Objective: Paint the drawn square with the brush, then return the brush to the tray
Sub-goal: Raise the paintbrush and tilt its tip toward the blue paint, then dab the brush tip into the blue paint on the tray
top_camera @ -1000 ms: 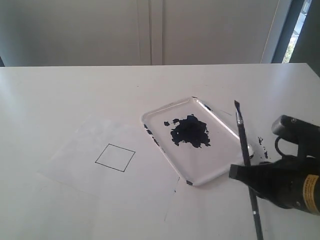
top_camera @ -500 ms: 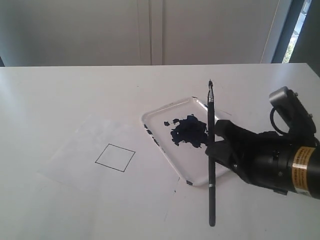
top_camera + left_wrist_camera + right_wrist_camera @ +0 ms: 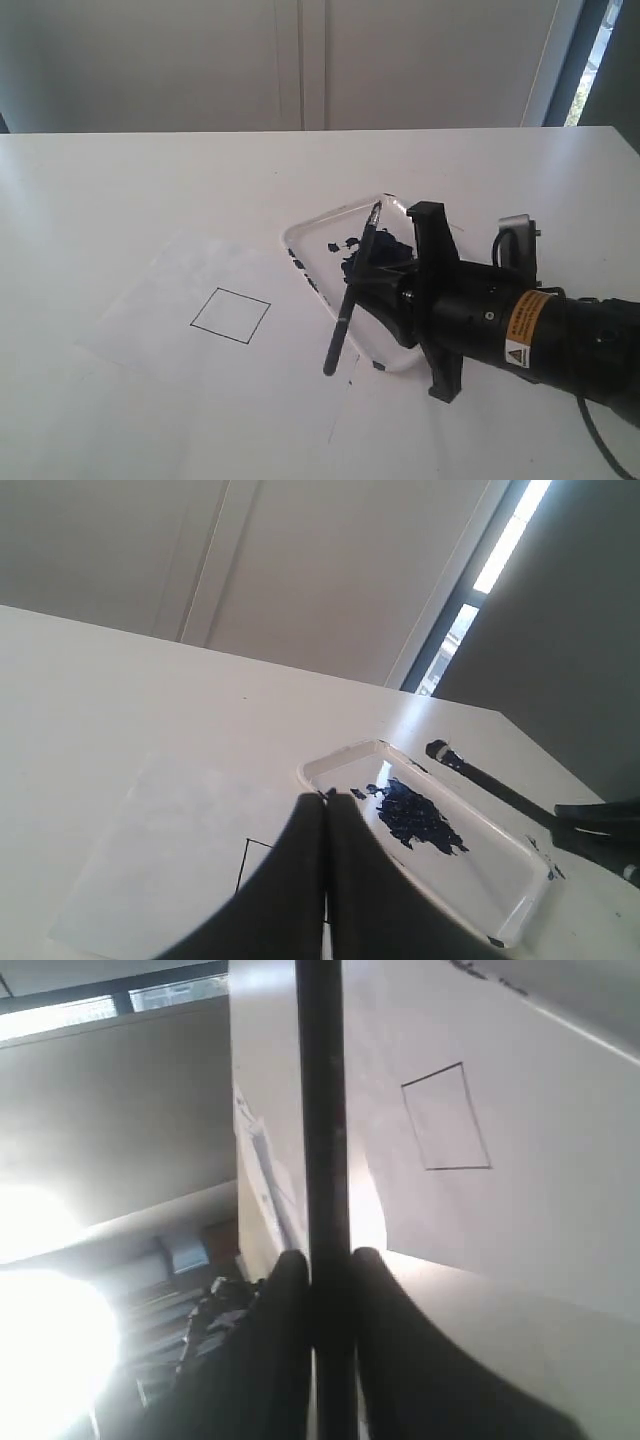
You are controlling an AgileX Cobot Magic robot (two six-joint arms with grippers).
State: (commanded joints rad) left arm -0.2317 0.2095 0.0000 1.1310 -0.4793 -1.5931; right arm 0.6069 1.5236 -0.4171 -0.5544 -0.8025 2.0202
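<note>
My right gripper [image 3: 362,283] is shut on the brush [image 3: 345,320] and hangs over the tray [image 3: 300,240], hiding much of it. The brush leans, with its ferrule end low over the blue paint blotch [image 3: 352,245] and its handle end raised toward the sheet. The drawn square [image 3: 230,315] is blank, to the left of the brush. In the right wrist view the brush handle [image 3: 322,1110] runs between both fingers, with the square [image 3: 447,1117] beyond. My left gripper [image 3: 327,798] is shut and holds nothing, in front of the tray [image 3: 520,920] and a corner of the square [image 3: 252,865].
The white sheet [image 3: 170,300] lies flat on the white table [image 3: 150,180], left of the tray. A thin dark streak [image 3: 340,405] marks the table near the tray's front corner. A wall stands behind the table's far edge.
The right gripper has carried the brush leftward from beside the tray to over it. The gripper has turned, so the brush now leans with its handle end toward the sheet.
</note>
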